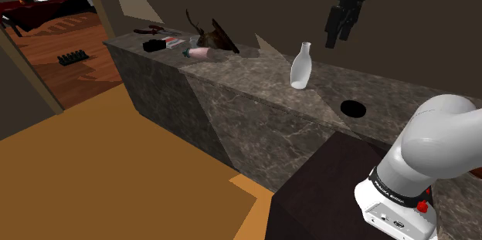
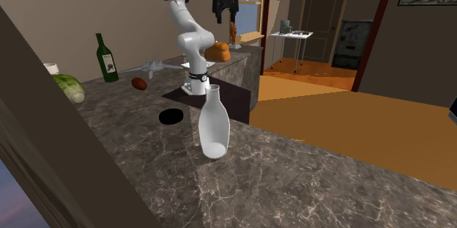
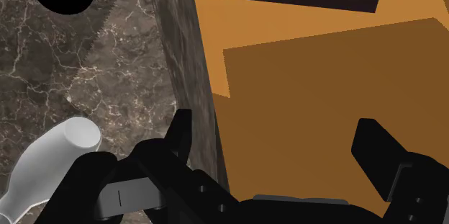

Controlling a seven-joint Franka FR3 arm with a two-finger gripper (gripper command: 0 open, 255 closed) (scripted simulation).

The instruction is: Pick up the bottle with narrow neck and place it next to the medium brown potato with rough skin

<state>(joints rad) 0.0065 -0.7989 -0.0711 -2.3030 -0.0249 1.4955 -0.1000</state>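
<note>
- Your gripper [image 1: 338, 38] hangs high above the dark marbled counter [image 1: 255, 84], with its two fingers [image 3: 180, 135] spread wide apart and nothing between them.
- In the wrist view the hand sits out past the counter's edge, so between the fingers you see orange-brown floor [image 3: 309, 93].
- The white narrow-necked bottle [image 1: 300, 67] stands upright on the counter, well below the hand. It is off to the outer side of the finger nearer the counter, and neither finger touches it.
- A round black spot [image 1: 352, 108] lies on the counter surface. It is also below the hand and near the bottle.
- The brown potato [image 2: 139, 83] lies on the counter far below the hand and well apart from the bottle. The black spot is roughly between the two.
- A green wine bottle [image 2: 107, 59] stands upright near the potato, on the side away from the hand.
</note>
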